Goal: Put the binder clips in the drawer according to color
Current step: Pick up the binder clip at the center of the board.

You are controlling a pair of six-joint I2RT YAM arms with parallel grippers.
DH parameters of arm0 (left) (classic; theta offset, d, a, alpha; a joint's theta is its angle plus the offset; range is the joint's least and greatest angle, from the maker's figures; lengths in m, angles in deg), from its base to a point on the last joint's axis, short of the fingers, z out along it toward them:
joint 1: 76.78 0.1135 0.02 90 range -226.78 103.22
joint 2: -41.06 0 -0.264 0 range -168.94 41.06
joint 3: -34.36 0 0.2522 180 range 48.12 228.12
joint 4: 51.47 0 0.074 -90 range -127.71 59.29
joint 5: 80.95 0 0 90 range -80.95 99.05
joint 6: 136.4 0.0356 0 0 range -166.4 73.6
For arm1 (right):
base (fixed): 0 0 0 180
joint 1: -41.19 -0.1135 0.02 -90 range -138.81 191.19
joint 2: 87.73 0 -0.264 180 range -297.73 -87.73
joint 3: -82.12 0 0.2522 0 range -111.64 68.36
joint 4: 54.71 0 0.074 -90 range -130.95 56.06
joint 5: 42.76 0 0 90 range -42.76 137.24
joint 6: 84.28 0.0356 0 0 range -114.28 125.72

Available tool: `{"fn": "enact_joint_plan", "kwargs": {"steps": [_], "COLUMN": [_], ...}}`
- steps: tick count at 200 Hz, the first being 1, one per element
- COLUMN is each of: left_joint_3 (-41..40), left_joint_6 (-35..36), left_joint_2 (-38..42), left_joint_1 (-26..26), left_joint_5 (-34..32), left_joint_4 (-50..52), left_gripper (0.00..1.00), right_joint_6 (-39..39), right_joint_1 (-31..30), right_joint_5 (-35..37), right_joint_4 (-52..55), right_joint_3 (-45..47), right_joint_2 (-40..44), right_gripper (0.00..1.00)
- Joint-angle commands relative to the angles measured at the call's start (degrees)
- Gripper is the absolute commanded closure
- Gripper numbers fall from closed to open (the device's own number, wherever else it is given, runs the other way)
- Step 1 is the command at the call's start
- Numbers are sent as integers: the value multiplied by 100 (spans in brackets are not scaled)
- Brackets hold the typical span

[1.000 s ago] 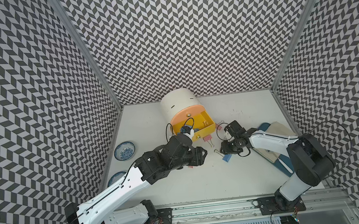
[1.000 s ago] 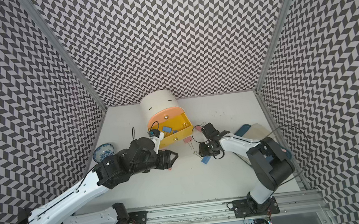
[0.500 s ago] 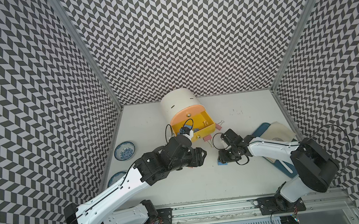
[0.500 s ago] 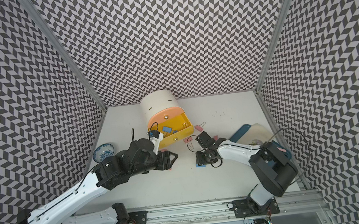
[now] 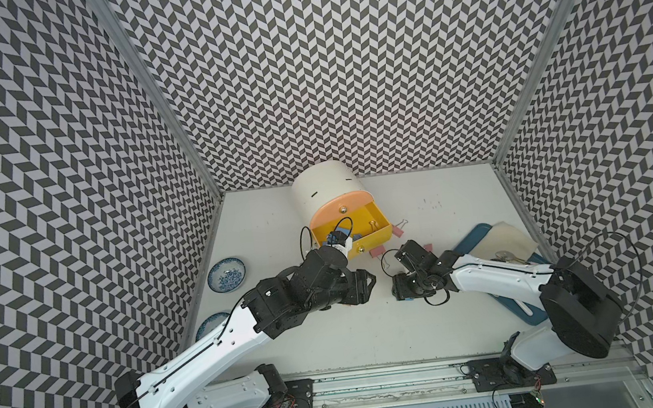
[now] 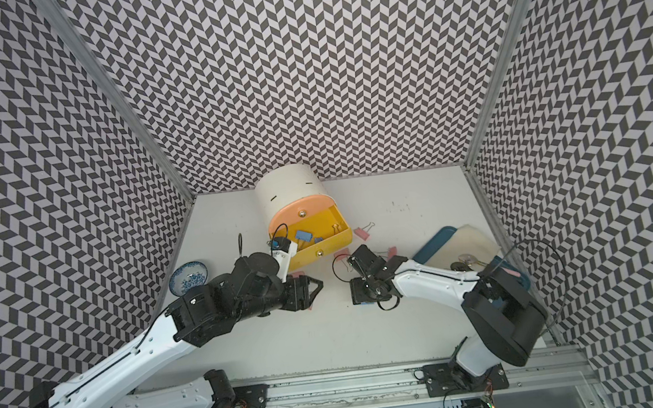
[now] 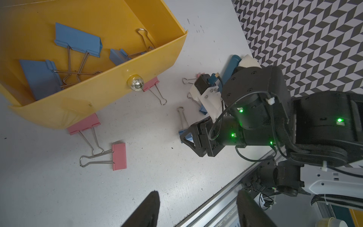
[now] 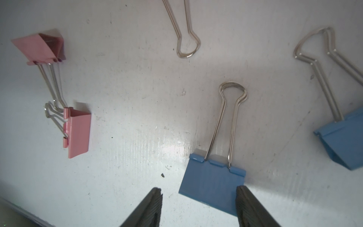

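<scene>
The yellow drawer (image 5: pixel 367 243) stands pulled out and holds blue binder clips (image 7: pixel 78 40). Pink binder clips (image 7: pixel 119 156) lie loose on the table in front of it, one partly under its front wall. My right gripper (image 8: pixel 198 188) hangs low over a blue clip (image 8: pixel 212 186) lying flat on the table. It is open, and one finger (image 8: pixel 247 206) overlaps that clip's edge. A second blue clip (image 8: pixel 341 145) lies beside it. In both top views the right gripper (image 5: pixel 399 289) faces my left gripper (image 5: pixel 370 287). In the left wrist view the left gripper (image 7: pixel 198 193) is open and empty above bare table.
The white round cabinet (image 5: pixel 325 190) has its orange upper drawer front (image 5: pixel 342 211) shut. Two blue-patterned bowls (image 5: pixel 226 275) sit by the left wall. A dark blue tray (image 5: pixel 473 238) with a cream board (image 5: pixel 508 234) lies at the right. The metal rail (image 5: pixel 378 379) borders the front edge.
My right gripper has moved left and toward the front edge, over the blue clip, and its jaws have widened. The left arm has barely moved.
</scene>
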Motion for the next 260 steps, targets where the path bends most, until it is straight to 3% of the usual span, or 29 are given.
{"fn": "enact_joint_plan", "kwargs": {"steps": [1,48,75,118,168,228,260], "left_joint_3": [161,202,220,213,188,109,87], "left_joint_6": [237,451,533,614,579,441,378], "left_joint_2": [148,331,426,499,578,615,550], "left_joint_1": [-21,-12,1,32,40,41,41], "left_joint_5": [-39,-60,-59,-35,-23,-37,-42], "left_joint_4": [-49,-3,43,118,158,137,101], "left_gripper": [33,32,32,32,31,31,32], "right_joint_6": [444,899,1016,1124,1172,1105,1057], "right_joint_1": [-130,-401,-477,-483,-493,-500,-506], "right_joint_5": [443,751,803,907,1067,1171,1171], "right_joint_4": [153,303,336,353,424,403,421], "right_joint_3": [-123,-296,-434,-552,-541,-393,-267], "right_joint_2": [42,-299,-469,-670,-838,-530,-185], "right_gripper": [37,33,21,23,29,52,59]}}
